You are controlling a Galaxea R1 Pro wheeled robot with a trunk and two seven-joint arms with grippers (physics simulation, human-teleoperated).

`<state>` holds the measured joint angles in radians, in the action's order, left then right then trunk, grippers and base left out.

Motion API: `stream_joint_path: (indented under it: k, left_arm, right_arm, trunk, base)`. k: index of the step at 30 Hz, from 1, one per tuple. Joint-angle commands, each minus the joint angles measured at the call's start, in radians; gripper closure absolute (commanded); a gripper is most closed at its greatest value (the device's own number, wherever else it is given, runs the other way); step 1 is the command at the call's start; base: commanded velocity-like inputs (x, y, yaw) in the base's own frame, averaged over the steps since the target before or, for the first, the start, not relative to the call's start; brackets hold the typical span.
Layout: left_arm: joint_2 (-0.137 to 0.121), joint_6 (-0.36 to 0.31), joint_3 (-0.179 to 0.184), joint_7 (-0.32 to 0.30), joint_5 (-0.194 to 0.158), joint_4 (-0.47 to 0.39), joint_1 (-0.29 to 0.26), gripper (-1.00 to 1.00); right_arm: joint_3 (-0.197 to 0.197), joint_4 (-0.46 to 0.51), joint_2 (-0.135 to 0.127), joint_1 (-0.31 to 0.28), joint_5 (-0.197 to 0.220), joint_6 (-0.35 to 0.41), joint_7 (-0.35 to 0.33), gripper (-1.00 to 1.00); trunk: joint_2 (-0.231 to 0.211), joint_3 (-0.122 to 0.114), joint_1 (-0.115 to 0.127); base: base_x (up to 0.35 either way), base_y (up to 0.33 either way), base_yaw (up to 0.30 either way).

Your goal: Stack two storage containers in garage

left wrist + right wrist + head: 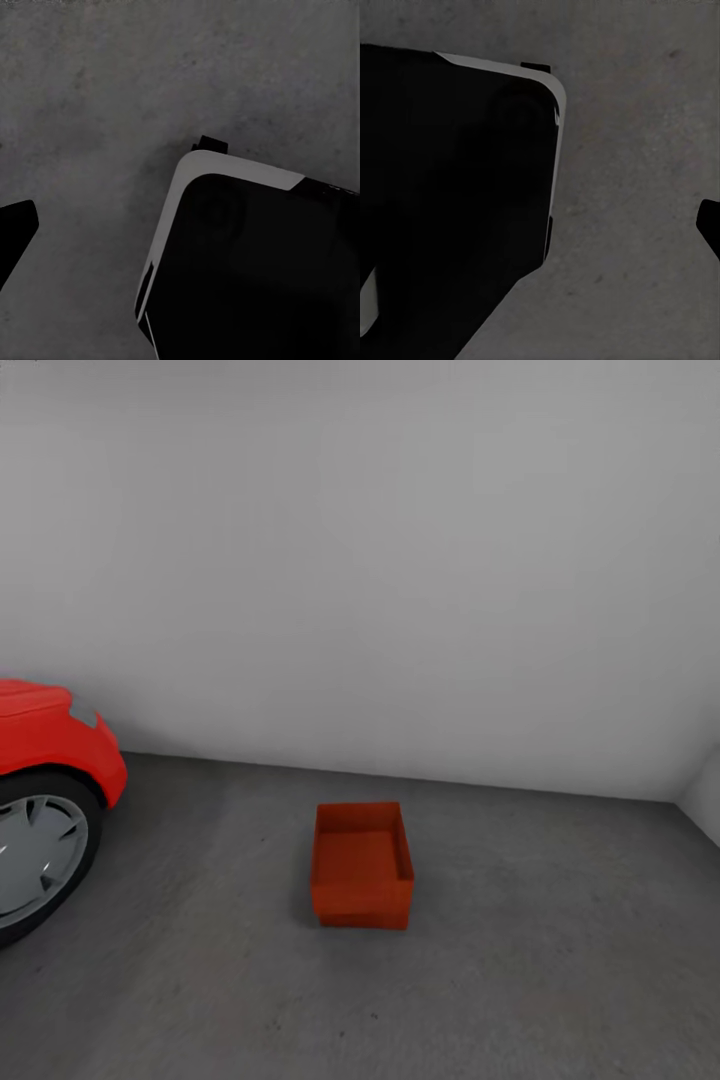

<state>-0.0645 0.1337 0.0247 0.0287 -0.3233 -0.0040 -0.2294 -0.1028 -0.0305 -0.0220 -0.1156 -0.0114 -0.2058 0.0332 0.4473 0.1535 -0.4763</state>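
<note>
Now the plain white wall [380,560] stands behind the dark grey concrete-like floor [560,960]; a glossy red car [45,750] is at left, and the orange-red open-top bin stands mid-floor. Either claw's state I cannot tell

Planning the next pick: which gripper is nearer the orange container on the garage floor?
Cannot tell. The container sits straight ahead, roughly centred; both wrist views face the floor beside the robot's dark base, so neither side looks favoured.
</note>
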Motion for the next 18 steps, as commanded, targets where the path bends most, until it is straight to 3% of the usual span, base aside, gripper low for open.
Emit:
stream_joint_path:
  k: [1, 18]
  left_arm:
    - [0.000, 0.003, 0.003, 0.002, -0.003, 0.001, -0.001, -1.00]
    - [0.000, 0.003, 0.003, 0.002, -0.003, 0.001, -0.001, -1.00]
  right_arm:
    - [-0.007, -0.003, 0.001, -0.001, -0.002, -0.005, 0.004, -1.00]
    - [-0.006, -0.003, 0.005, -0.001, -0.036, -0.007, 0.007, -1.00]
  trunk:
    - [0.002, 0.000, 0.000]
    - [0.002, -0.027, 0.000]
  base:
    - [0.000, 0.000, 0.000]
    - [0.000, 0.000, 0.000]
